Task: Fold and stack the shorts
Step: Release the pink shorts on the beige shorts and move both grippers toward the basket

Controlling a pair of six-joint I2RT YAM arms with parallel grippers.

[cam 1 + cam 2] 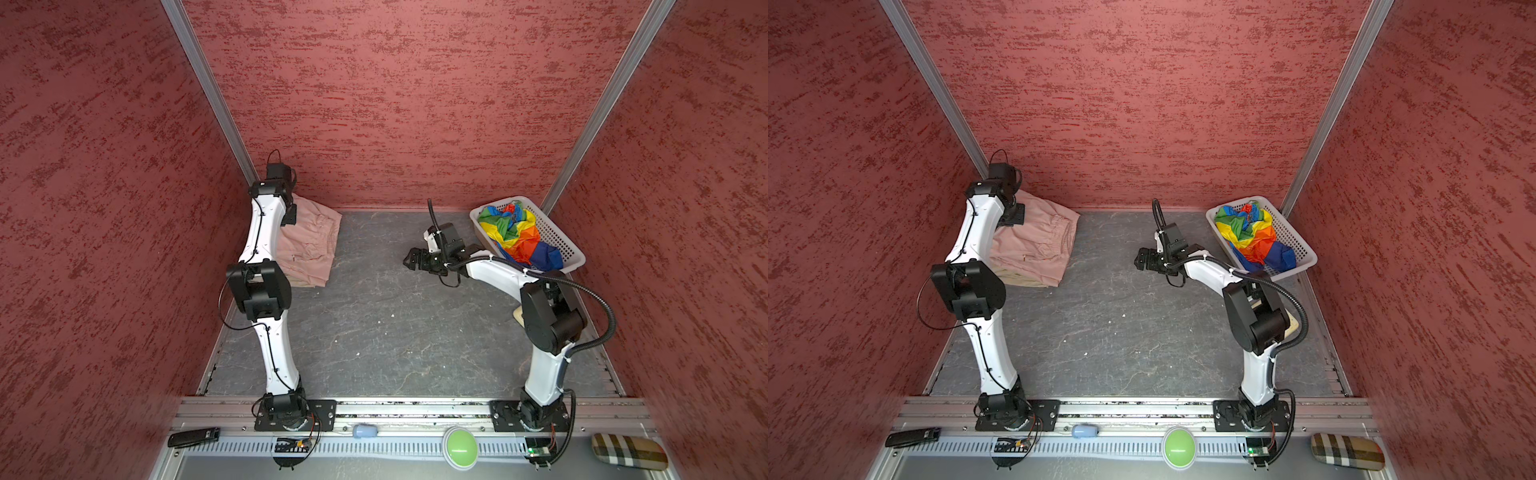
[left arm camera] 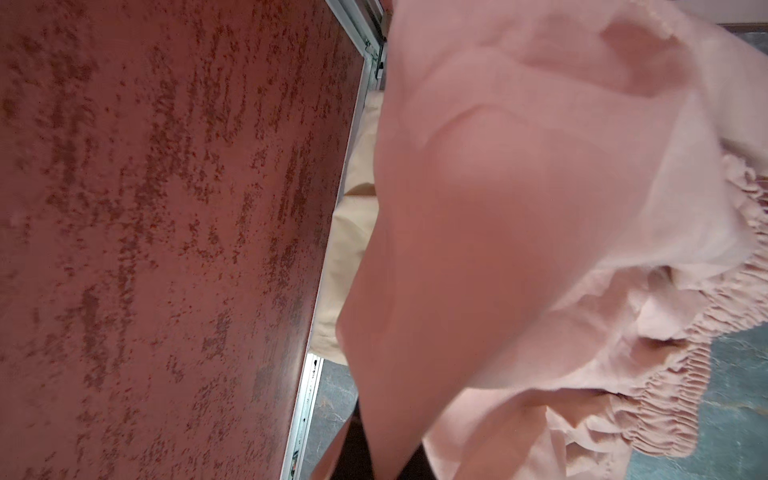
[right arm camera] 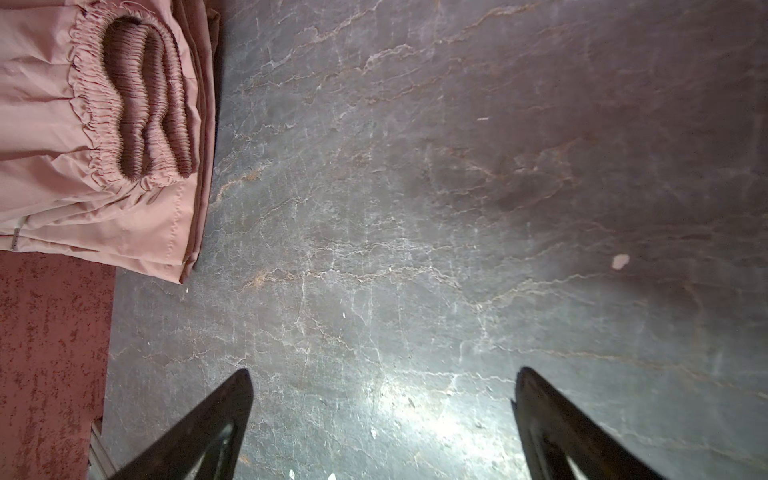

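Fabric is the whole story right now: soft, light, floppy stuff that sags wherever it isn't supported. Rainbow shorts (image 1: 515, 237) sit crumpled inside the basket (image 1: 559, 239). That shiny cloth looks slippery to me, so I'd want a pinch on the gathered waistband or a thick bunched ridge, not on a single slick layer.

Well across the table (image 1: 374, 332) from the basket, pink shorts (image 1: 311, 241) lie folded on top of beige shorts (image 1: 1017, 281), whose edge peeks out underneath. Left gripper (image 1: 289, 218) is over that pile, on the side away from the basket, jaws clamped tight. Its wrist view shows pink cloth draped up towards it, so it looks to be pinching a fold of the pink pair, though the contact itself is hidden.

Right gripper (image 1: 409, 259) hovers just beside the basket, between it and the pile, jaws spread wide with nothing in them.

Risk, as I judge it: tugging one layer of that pink pair pulls the whole fold open.
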